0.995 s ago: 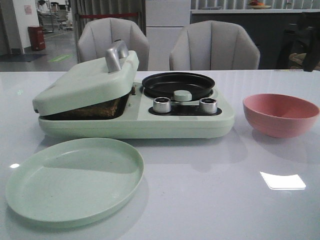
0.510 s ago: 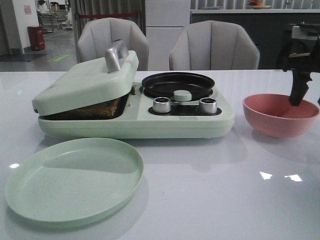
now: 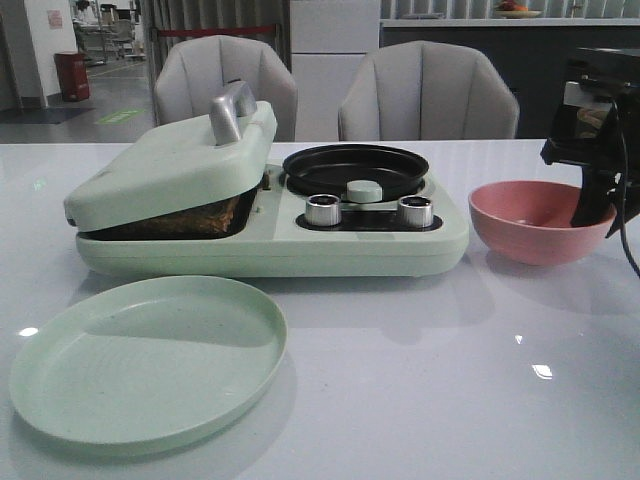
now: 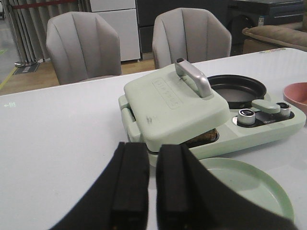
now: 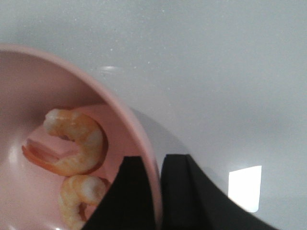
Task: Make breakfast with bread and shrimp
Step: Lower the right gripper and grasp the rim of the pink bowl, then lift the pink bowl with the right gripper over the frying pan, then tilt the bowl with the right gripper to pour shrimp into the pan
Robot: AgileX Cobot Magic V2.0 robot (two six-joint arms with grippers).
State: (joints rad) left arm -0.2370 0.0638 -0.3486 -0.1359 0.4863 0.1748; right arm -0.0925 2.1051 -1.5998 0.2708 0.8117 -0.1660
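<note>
While the right gripper [image 5: 154, 191] is clamped on the pink bowl's [image 3: 530, 215] rim, two shrimp [image 5: 76, 143] are seen inside. The left gripper [image 4: 152, 184] is held nearly closed, empty, above the white table [image 3: 400, 380].

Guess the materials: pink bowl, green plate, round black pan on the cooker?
Pink bowl: looks like matte plastic or melamine; even colour, dull sheen, thin rim. Green plate: likely the same, pale and satin with soft reflections. Black pan: probably coated metal; dark, smooth, slightly glossy rim. None can be confirmed by sight alone.
</note>
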